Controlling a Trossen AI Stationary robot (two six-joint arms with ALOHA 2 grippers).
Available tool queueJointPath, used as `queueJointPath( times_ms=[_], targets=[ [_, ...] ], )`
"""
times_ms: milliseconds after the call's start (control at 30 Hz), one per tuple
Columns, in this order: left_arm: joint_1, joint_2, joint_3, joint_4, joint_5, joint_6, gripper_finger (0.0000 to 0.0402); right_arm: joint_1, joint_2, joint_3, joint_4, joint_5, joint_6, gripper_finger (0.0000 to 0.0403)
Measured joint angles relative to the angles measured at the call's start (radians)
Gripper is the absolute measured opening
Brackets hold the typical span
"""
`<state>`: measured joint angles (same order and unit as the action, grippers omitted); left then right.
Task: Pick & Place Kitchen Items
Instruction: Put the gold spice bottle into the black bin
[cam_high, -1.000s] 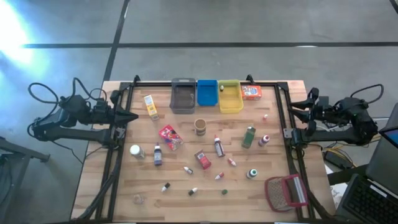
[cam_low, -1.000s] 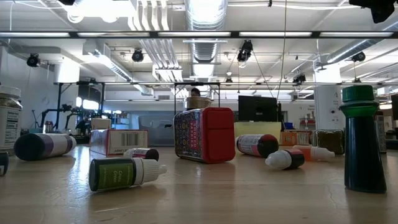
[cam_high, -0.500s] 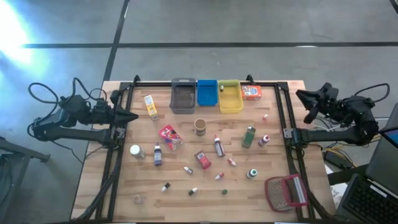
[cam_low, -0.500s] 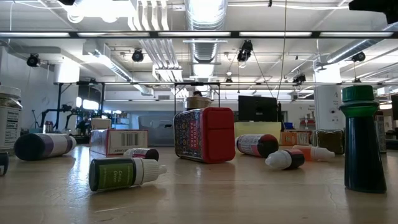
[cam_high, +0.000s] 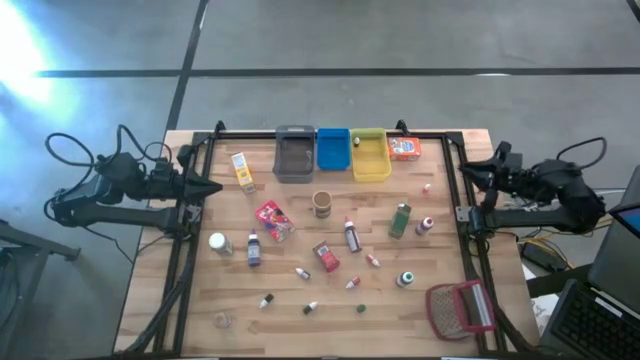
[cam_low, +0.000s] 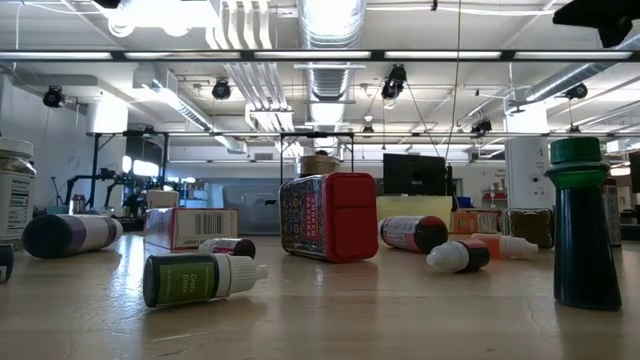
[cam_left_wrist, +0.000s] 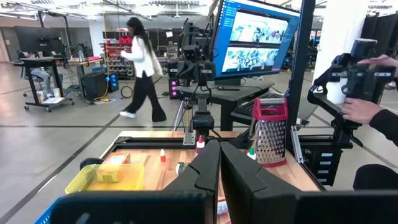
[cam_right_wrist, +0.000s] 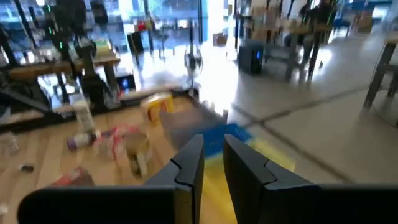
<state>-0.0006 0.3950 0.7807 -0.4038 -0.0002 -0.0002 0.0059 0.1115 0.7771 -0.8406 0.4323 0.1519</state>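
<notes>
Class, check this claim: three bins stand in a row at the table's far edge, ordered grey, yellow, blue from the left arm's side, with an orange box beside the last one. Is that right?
Not quite. The high view shows the order as grey bin, blue bin, then yellow bin. The orange box does sit beside the last one, which is the yellow bin.
</notes>
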Motion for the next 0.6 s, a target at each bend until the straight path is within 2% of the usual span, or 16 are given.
queueJointPath(
  times_ms=[133, 267, 433, 600],
  targets=[
    [0.000, 0.000, 0.000, 0.000, 0.000, 0.000, 0.0019, 0.000, 0.000, -0.033, -0.091, 0.026, 0.137, 0.0074],
    [0.000, 0.000, 0.000, 0.000, 0.000, 0.000, 0.0019, 0.000, -0.001, -0.033, -0.093, 0.029, 0.118, 0.0089],
    [0.000, 0.000, 0.000, 0.000, 0.000, 0.000, 0.0019, 0.000, -0.001, -0.033, -0.096, -0.035, 0.077, 0.0106],
    [0.000, 0.000, 0.000, 0.000, 0.000, 0.000, 0.0019, 0.000, -0.001, -0.032, -0.096, -0.041, 0.073, 0.0121]
  ],
)
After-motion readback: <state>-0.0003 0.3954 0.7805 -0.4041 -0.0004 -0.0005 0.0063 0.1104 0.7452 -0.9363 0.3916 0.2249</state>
